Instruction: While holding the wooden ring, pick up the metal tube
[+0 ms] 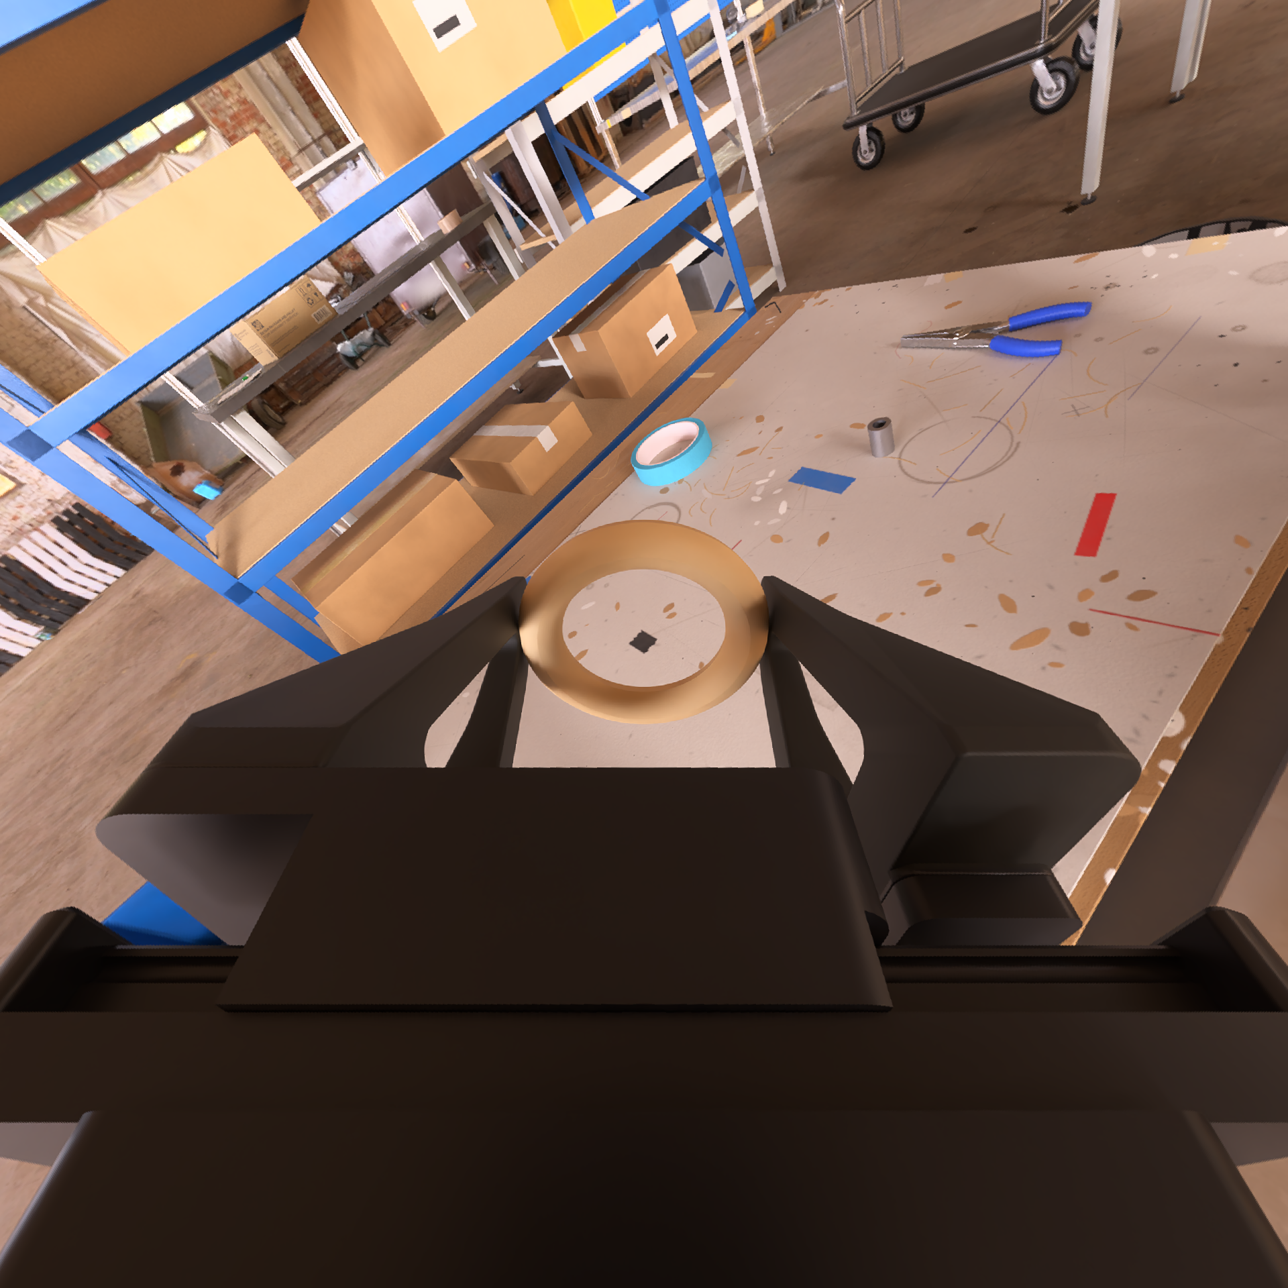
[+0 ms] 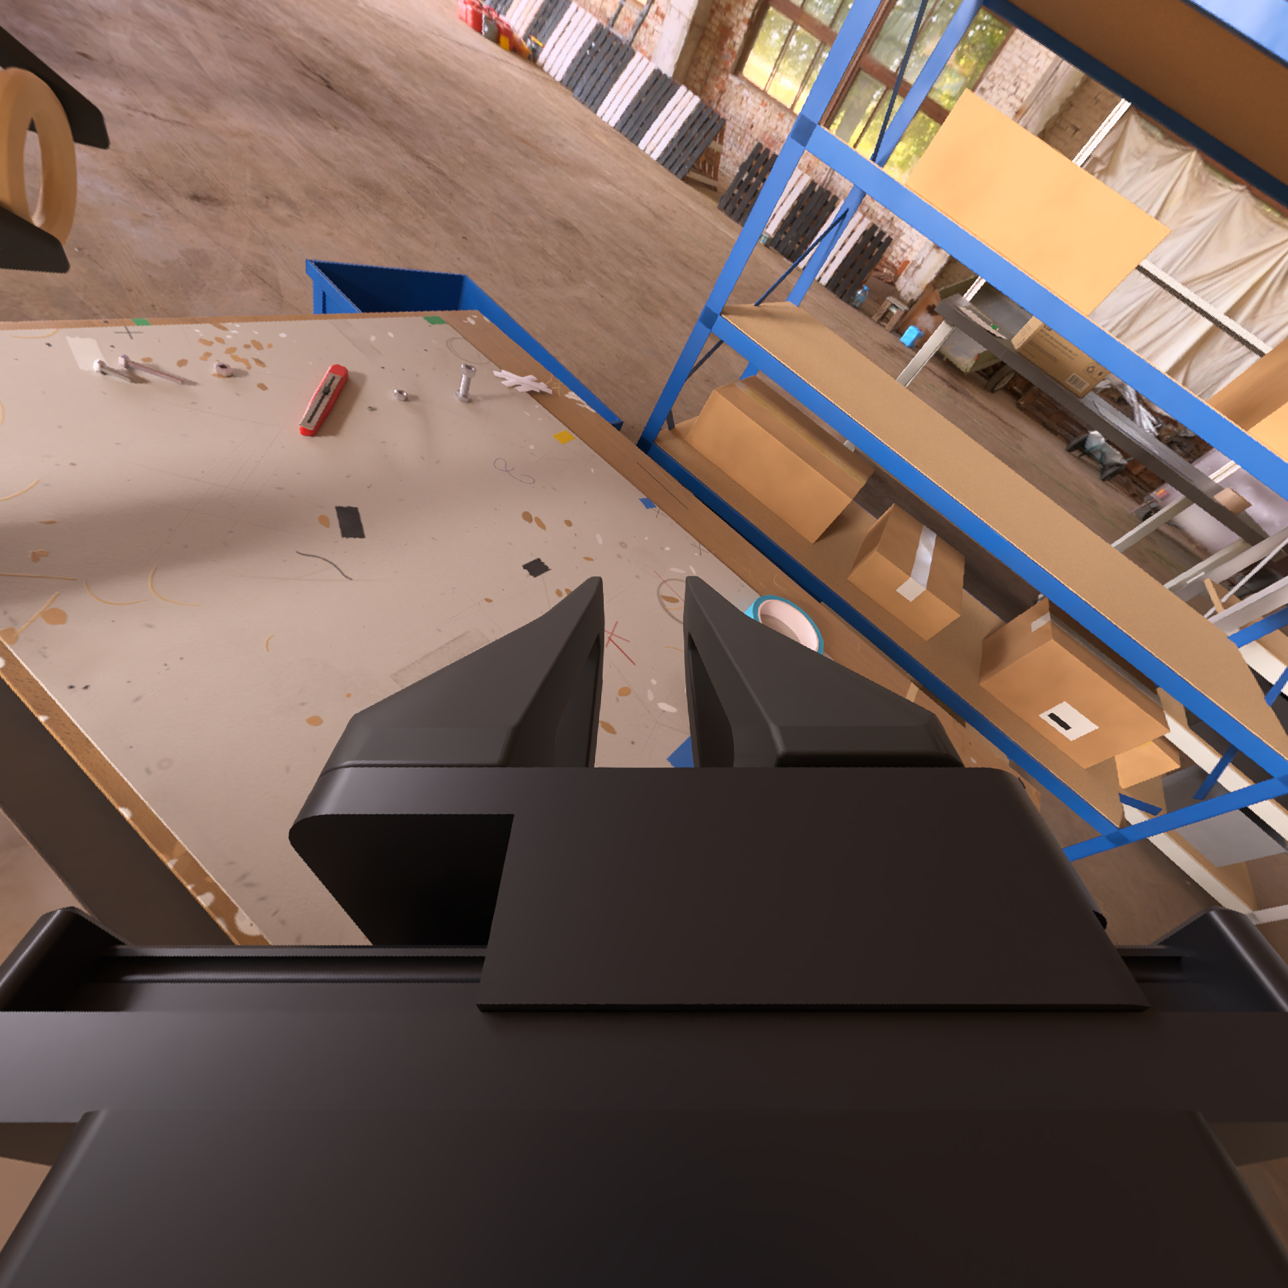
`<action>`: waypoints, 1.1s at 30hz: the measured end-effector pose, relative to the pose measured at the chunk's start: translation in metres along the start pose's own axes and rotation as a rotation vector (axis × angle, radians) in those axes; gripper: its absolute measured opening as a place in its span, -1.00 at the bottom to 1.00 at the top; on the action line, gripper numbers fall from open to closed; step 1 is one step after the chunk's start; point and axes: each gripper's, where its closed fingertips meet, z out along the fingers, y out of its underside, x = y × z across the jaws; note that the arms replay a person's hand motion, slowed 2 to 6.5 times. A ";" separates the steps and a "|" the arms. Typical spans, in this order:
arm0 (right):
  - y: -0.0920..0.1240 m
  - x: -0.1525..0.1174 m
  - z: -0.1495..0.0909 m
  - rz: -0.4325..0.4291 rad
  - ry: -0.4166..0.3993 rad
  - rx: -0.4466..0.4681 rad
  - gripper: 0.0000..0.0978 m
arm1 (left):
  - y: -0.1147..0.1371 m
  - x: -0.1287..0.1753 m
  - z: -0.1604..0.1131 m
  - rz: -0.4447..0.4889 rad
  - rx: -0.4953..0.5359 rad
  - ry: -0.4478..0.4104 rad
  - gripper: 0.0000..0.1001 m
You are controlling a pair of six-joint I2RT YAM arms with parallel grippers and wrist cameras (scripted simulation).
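Observation:
My left gripper (image 1: 645, 589) is shut on the wooden ring (image 1: 557, 669), gripping its outer rim from both sides and holding it above the table (image 1: 906, 627). The ring also shows at the top left of the right wrist view (image 2: 52, 160), between the left gripper's fingers. The metal tube (image 1: 880, 437), a short grey cylinder, stands upright on the table ahead and to the right of the ring. My right gripper (image 2: 645, 592) is empty, its fingers nearly together, above the table near its far edge. The tube does not show in the right wrist view.
A blue tape roll (image 1: 671, 451) lies near the table's far edge, beside my right gripper's fingertips (image 2: 787, 622). Blue-handled pliers (image 1: 997, 333) lie beyond the tube. A red utility knife (image 2: 323, 399) and bolts (image 2: 139, 368) lie far left. Blue shelving (image 1: 488, 348) with boxes stands behind the table.

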 end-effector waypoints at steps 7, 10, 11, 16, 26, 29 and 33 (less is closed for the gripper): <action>0.006 0.001 0.007 -0.005 -0.001 -0.025 -0.57 | 0.003 -0.004 0.000 -0.009 -0.004 -0.005 0.10; 0.008 0.002 0.010 0.005 -0.009 -0.029 -0.57 | 0.004 -0.007 0.000 -0.013 -0.005 -0.007 0.10; 0.009 0.002 0.010 0.008 -0.010 -0.031 -0.56 | 0.005 -0.007 0.000 -0.014 -0.006 -0.008 0.10; 0.011 0.005 0.013 0.011 -0.005 -0.038 -0.52 | 0.008 -0.012 0.000 -0.022 -0.005 -0.014 0.10; 0.019 0.007 0.018 0.019 -0.007 -0.055 -0.42 | 0.012 -0.018 0.002 -0.028 -0.005 -0.015 0.10; 0.022 0.007 0.020 0.023 -0.008 -0.062 -0.37 | 0.013 -0.019 0.002 -0.029 -0.005 -0.015 0.10; 0.025 0.006 0.023 0.028 -0.012 -0.073 -0.33 | 0.013 -0.021 0.002 -0.031 -0.004 -0.014 0.10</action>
